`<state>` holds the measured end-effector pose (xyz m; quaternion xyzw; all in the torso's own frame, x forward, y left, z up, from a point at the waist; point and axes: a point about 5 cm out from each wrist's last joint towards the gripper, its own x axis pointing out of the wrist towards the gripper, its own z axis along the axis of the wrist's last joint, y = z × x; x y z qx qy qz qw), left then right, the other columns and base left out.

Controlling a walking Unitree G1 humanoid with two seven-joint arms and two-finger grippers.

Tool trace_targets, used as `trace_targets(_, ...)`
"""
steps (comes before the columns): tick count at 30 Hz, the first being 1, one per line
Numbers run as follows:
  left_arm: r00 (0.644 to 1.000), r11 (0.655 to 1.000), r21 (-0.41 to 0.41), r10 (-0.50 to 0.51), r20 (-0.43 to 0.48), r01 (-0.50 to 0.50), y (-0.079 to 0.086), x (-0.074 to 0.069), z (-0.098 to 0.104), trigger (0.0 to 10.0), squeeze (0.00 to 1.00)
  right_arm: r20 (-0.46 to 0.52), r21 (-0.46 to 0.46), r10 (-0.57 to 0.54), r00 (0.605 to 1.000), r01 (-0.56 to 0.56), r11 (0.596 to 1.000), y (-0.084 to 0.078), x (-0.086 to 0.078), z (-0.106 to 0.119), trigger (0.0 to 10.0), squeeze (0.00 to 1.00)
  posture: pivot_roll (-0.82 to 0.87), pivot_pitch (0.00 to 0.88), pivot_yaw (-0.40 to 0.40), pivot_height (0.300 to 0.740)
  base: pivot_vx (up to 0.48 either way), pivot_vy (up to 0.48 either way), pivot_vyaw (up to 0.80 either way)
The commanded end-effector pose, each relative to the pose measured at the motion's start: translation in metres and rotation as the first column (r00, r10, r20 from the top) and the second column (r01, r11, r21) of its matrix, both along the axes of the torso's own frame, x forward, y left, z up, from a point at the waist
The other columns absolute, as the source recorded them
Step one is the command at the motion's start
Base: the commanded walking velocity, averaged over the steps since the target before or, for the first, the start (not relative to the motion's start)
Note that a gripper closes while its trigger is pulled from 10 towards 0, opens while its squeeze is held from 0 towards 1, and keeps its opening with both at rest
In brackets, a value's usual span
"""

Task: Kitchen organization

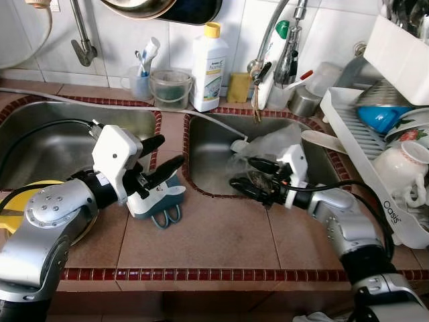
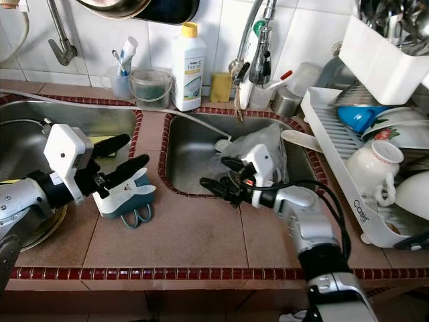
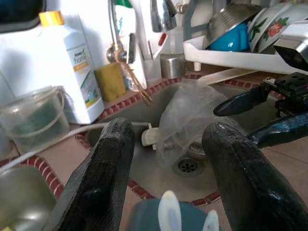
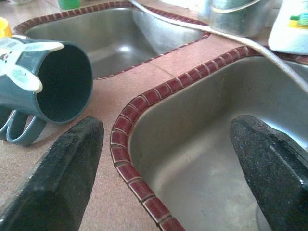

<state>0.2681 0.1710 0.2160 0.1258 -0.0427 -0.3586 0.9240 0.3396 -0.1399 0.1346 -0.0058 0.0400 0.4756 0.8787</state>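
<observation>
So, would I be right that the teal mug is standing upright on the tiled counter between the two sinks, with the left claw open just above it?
Not quite: the teal mug is lying on its side, not upright. The right wrist view shows its open mouth facing sideways. It does rest on the tiled counter between the two sinks, with the left claw open just above it.

Head eyes look down over the counter; both close wrist views (facing opposite ways) share the right sink [image 1: 214, 151].

Detergent bottle [image 1: 210, 66] by wall — yellow sponge [image 1: 238, 87] just beside.
</observation>
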Motion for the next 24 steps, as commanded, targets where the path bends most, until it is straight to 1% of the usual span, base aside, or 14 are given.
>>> trace_targets(1, 1.0, 1.0, -0.014, 0.007, 0.009, -0.007, -0.003, -0.002, 0.002, 10.0, 0.0, 0.011, -0.011, 0.026, 1.0, -0.026, 1.0, 0.004, 0.002, 0.001, 10.0, 0.0, 0.12, 0.106, -0.114, 0.74, 0.0, 0.0, 0.0)
trace_targets(3, 1.0, 1.0, -0.02, 0.009, 0.011, -0.009, -0.004, -0.002, 0.002, 10.0, 0.0, 0.013, -0.008, 0.039, 0.999, -0.039, 0.999, 0.007, 0.002, 0.001, 10.0, 0.0, 0.12, 0.104, -0.117, 0.74, 0.0, 0.0, 0.0)
trace_targets(4, 1.0, 0.999, -0.032, 0.008, 0.011, -0.007, -0.007, -0.003, 0.003, 10.0, 0.0, 0.029, 0.01, 0.063, 0.998, -0.063, 0.998, 0.014, 0.003, 0.004, 10.0, 0.0, 0.12, 0.104, -0.119, 0.74, 0.0, 0.0, 0.0)
trace_targets(6, 1.0, 0.999, -0.037, 0.007, 0.011, -0.007, -0.009, -0.004, 0.003, 10.0, 0.0, 0.048, 0.019, 0.076, 0.996, -0.077, 0.997, 0.018, 0.005, 0.007, 10.0, 0.0, 0.12, 0.101, -0.122, 0.74, 0.0, 0.0, 0.0)
trace_targets(8, 1.0, 0.999, -0.048, 0.005, 0.005, -0.005, -0.01, -0.004, 0.002, 10.0, 0.0, 0.078, -0.002, 0.091, 0.993, -0.091, 0.996, 0.021, 0.005, 0.008, 10.0, 0.0, 0.13, 0.101, -0.124, 0.74, 0.0, 0.0, 0.0)
trace_targets(10, 1.0, 0.999, -0.052, 0.006, 0.007, -0.005, -0.011, -0.004, 0.002, 10.0, 0.0, 0.083, -0.004, 0.095, 0.992, -0.095, 0.996, 0.022, 0.006, 0.01, 10.0, 0.0, 0.13, 0.097, -0.129, 0.74, 0.0, 0.0, 0.0)
trace_targets(17, 1.0, 0.997, -0.07, 0.01, 0.01, -0.009, -0.015, -0.004, 0.003, 10.0, 0.0, 0.103, -0.023, 0.123, 0.987, -0.121, 0.992, 0.023, 0.007, 0.011, 10.0, 0.0, 0.13, 0.089, -0.137, 0.74, 0.0, 0.0, 0.78)
trace_targets(24, 1.0, 0.996, -0.086, 0.006, 0.013, -0.005, -0.018, -0.005, 0.003, 10.0, 0.0, 0.085, -0.036, 0.16, 0.983, -0.158, 0.987, 0.022, 0.005, 0.007, 10.0, 0.0, 0.13, 0.082, -0.14, 0.74, 0.0, 0.0, 0.8)
